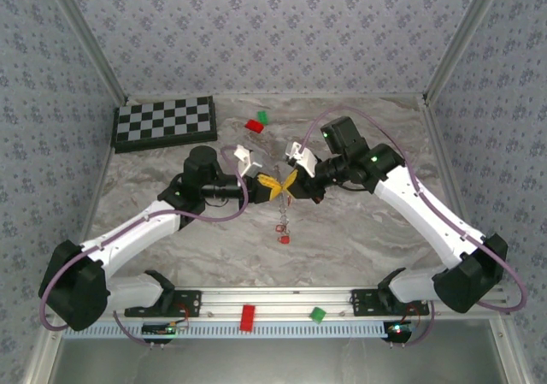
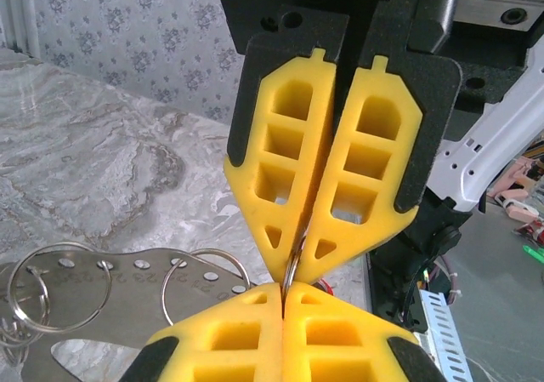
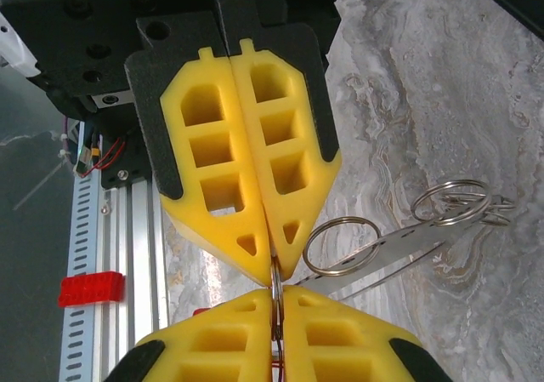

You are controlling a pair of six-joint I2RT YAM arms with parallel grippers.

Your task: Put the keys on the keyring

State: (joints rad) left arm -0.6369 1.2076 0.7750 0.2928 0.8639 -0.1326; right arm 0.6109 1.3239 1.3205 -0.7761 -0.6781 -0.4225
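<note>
**Both grippers clenched on keyring**

Near edge: red block, green block. Above mid-desk, left gripper and right gripper meet tip to tip, each clamped on the keyring. A red key dangles beneath. Far: checkerboard.

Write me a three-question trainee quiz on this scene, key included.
1. True or false: the left gripper and right gripper have their jaws wide open.
2. What is pinched where the two grippers meet? A) a split ring B) a pencil C) a sponge
3. Fill in: at the far left of the table lies a black-and-grey ___.
Key: 1 false; 2 A; 3 checkerboard.
</note>
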